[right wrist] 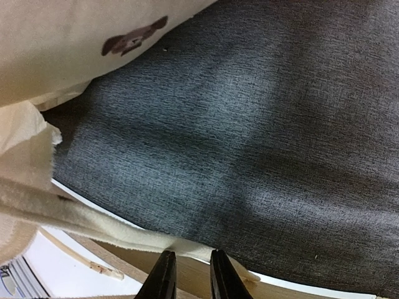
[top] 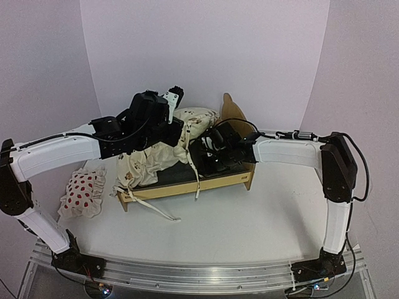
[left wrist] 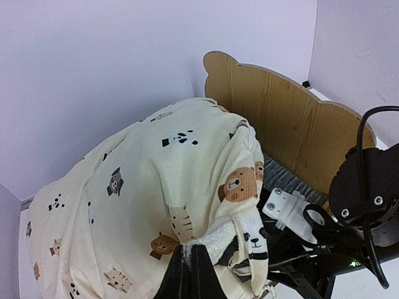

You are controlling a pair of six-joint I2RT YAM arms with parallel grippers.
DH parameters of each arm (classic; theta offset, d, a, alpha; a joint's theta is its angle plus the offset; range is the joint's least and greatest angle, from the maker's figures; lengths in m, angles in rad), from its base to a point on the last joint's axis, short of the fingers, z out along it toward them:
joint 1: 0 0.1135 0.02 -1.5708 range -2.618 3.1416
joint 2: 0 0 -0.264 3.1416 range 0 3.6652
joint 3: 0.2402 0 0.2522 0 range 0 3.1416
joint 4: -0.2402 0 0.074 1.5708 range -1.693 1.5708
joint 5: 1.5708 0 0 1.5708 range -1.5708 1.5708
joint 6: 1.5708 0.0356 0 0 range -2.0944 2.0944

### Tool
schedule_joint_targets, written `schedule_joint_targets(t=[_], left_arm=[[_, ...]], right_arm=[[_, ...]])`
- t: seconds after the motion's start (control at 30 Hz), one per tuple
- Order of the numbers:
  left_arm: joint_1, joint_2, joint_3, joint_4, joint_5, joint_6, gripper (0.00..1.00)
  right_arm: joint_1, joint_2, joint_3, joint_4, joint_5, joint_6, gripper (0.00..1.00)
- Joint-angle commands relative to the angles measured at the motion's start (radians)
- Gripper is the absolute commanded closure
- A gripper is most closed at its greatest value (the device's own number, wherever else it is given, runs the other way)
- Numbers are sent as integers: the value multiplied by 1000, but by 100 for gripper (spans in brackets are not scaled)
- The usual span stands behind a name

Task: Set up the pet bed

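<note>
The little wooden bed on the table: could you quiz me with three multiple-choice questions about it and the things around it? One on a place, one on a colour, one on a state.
1. Where is the red-spotted pillow, relative to the bed?
A) inside it
B) on the table beside it
C) on its headboard

2. What colour is the bed's fabric base?
A) dark grey
B) red
C) bright green

3. How does the bear-print cushion lie?
A) flat and smooth inside the bed
B) bunched in a heap, spilling over the front rail
C) rolled up on the pillow

Answers:
1 B: it lies on the table next to the frame.
2 A: the right wrist view shows grey cloth.
3 B: it is crumpled and hangs over the rail.
</note>
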Motion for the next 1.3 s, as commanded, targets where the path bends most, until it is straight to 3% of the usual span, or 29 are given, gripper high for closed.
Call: schedule_joint_targets(t=[0.0, 0.13, 0.3, 0.37, 0.73, 1.27], left_arm=[[9, -34, 8, 6, 7, -15, 100], [8, -13, 22, 7, 54, -13, 100], [8, 5, 35, 7, 66, -11, 100], [8, 8, 36, 8, 70, -12, 100], [8, -12, 46, -12, 42, -17, 100], [9, -26, 43, -19, 22, -15, 100]], right_arm=[[5, -52, -22, 20, 19, -23, 78], [1, -138, -104, 21, 78, -113, 72], [-14, -170, -129, 31, 30, -241, 46], [-26, -154, -108, 37, -29, -271, 42], [-87, -52, -111, 281, -260, -318, 42], [-94, 74, -18, 356, -442, -319, 44]])
